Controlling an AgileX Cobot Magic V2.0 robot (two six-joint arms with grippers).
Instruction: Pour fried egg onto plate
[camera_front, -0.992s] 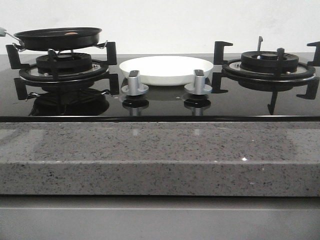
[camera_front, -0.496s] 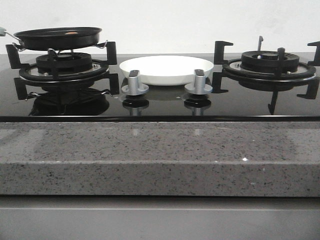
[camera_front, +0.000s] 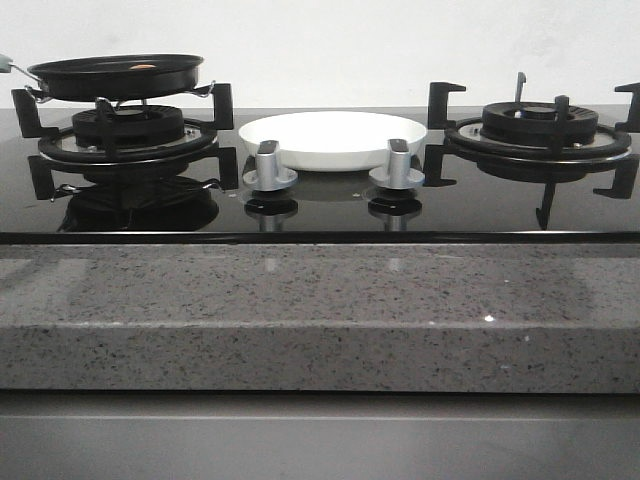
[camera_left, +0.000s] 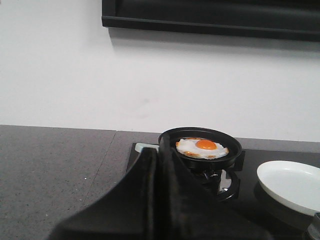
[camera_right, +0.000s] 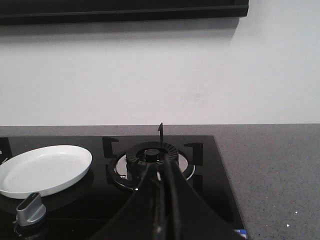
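The fried egg (camera_left: 202, 147), white with an orange yolk, lies in a black frying pan (camera_left: 200, 143) on the left burner. In the front view only a sliver of the egg (camera_front: 143, 67) shows inside the pan (camera_front: 115, 76). The white plate (camera_front: 333, 139) sits on the hob between the two burners and also shows in the left wrist view (camera_left: 292, 186) and the right wrist view (camera_right: 44, 170). My left gripper (camera_left: 159, 150) is shut and empty, short of the pan. My right gripper (camera_right: 162, 167) is shut and empty, short of the right burner. Neither gripper shows in the front view.
The right burner (camera_front: 538, 125) with black pan supports stands to the right of the plate. Two silver knobs (camera_front: 269, 166) (camera_front: 398, 165) stand in front of the plate. A grey speckled counter edge (camera_front: 320, 310) runs along the front. A white wall is behind.
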